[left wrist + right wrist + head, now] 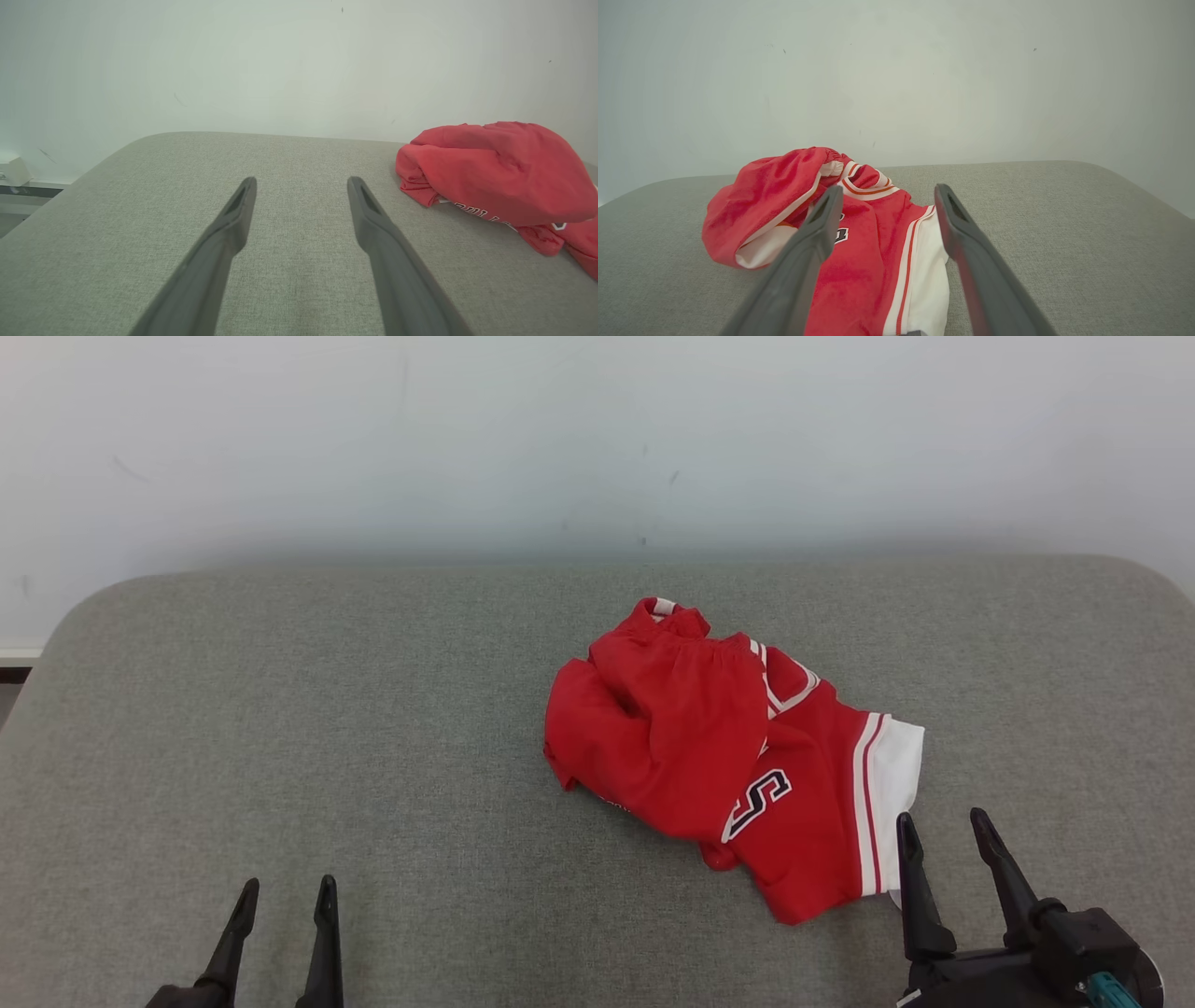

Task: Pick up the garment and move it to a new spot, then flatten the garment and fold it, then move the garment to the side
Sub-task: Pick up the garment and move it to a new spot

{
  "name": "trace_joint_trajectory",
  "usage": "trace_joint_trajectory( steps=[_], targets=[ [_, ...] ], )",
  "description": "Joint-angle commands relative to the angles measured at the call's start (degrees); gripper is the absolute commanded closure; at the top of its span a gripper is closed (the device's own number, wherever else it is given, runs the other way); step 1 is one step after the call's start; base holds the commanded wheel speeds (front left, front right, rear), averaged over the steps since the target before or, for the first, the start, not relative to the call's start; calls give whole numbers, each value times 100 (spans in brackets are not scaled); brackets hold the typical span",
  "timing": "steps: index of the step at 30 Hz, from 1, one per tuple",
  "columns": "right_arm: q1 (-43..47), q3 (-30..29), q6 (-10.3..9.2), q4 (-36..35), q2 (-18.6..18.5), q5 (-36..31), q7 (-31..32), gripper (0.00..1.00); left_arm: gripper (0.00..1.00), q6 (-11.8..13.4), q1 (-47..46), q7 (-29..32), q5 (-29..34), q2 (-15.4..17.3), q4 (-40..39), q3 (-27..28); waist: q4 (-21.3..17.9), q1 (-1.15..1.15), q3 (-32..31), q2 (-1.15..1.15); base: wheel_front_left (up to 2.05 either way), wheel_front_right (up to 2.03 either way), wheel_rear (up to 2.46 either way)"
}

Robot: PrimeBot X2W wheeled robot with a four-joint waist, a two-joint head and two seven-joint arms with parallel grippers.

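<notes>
The left gripper (pixel 288 881) and right gripper (pixel 941 815) both hold their fingers apart, empty, and the right, still clear of the crumpled garment's (pixel 709 747) hem, might pinch one layer, dragging the heap.

One red garment (pixel 709 756), one grey padded surface (pixel 280 709) — and two hands: left hand (pixel 288 883), right hand (pixel 941 817).
</notes>
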Motion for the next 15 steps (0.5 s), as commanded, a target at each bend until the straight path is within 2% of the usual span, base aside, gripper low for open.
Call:
trace_joint_trajectory(
  steps=[1,8,15],
  targets=[
    [-30,4,-12,10,-16,-7,-3,0,0,-27,-11,-19,46,-29,2,29,-4,0,3,0,0,0,0],
    [-72,47,-12,31,-9,2,-3,0,0,-50,-236,-19,148,-106,11,-35,-102,0,26,0,0,0,0],
    [-125,40,-12,31,-6,41,-3,0,0,-93,-1163,-20,284,-197,212,-645,-318,0,160,0,0,0,0]
  ],
)
